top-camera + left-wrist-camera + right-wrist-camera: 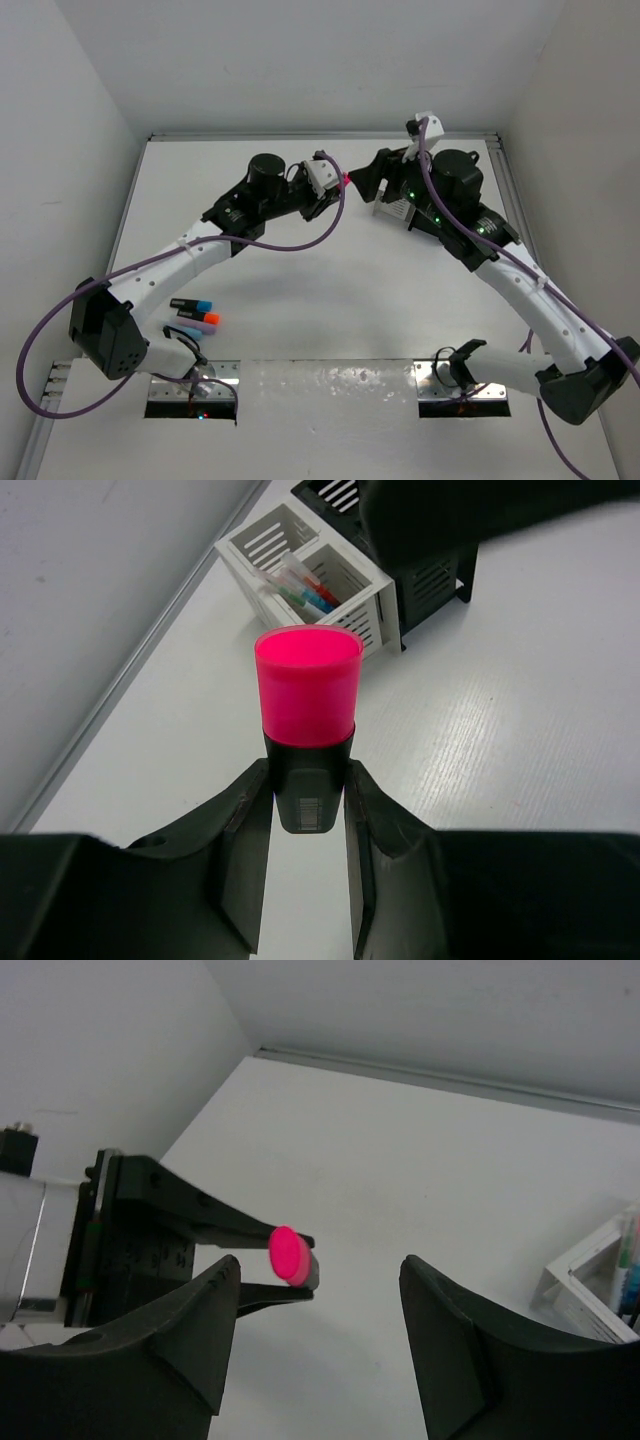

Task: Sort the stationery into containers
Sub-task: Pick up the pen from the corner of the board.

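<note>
My left gripper (308, 792) is shut on a stubby pink highlighter (306, 695) by its black end, pink cap pointing forward, held above the table. It shows in the top view (345, 181) and in the right wrist view (290, 1255). My right gripper (320, 1310) is open and empty, facing the left gripper, with the highlighter just off its left finger (195, 1310). The white slatted organiser (300, 575) holds a few pens; the black organiser (425, 565) stands behind it, partly hidden by the right arm. Four highlighters (195, 313) lie at the table's front left.
The right arm covers most of both organisers in the top view, where only part of each (392, 208) shows. Grey walls close the table at the back and both sides. Metal mounting plates (330, 385) lie along the near edge.
</note>
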Robot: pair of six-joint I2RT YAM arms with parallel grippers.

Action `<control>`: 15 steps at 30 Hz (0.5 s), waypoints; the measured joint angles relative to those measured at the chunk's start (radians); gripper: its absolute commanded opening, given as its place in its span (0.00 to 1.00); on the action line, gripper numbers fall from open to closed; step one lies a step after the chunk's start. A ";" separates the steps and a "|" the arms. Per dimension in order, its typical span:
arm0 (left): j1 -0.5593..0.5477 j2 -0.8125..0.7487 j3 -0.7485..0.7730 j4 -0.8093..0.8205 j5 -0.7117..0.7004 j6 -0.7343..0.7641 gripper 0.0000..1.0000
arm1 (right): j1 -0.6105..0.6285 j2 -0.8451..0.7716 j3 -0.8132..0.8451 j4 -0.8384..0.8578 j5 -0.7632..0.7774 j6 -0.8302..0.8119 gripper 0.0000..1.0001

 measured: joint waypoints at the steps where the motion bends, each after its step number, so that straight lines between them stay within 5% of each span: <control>1: 0.000 0.000 0.000 0.001 0.001 -0.001 0.00 | 0.016 0.006 0.002 -0.001 -0.002 -0.014 0.66; 15: -0.002 -0.006 -0.009 0.000 0.008 -0.003 0.00 | 0.075 0.144 0.022 0.013 -0.007 -0.082 0.59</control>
